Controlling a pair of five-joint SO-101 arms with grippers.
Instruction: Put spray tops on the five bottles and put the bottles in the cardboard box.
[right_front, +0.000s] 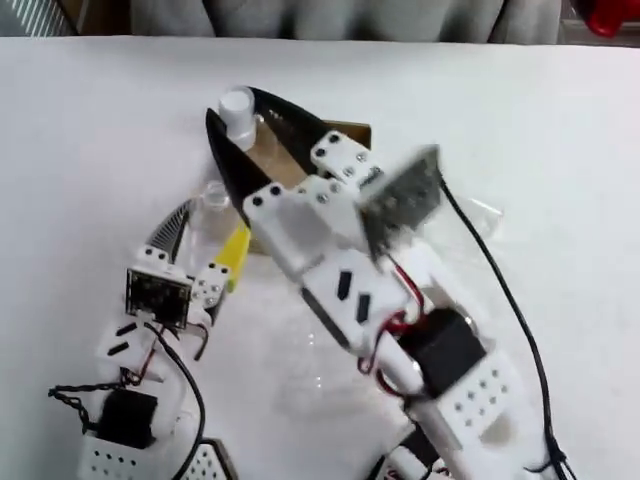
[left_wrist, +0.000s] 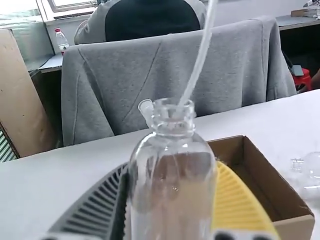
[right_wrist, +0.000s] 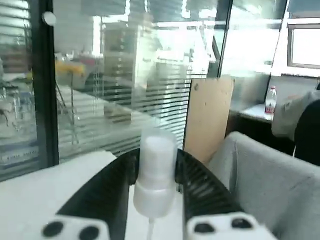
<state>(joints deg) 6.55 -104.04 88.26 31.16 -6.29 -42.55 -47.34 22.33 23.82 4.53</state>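
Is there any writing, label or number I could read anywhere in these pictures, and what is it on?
No text here can be read.
The held bottle, spray top and cardboard box: no print visible.
The water bottle in the room behind: label too small to read.

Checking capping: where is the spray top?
High view, left of centre: the spray top is gripped by the right end effector, its tube entering the bottle held by the left end effector.
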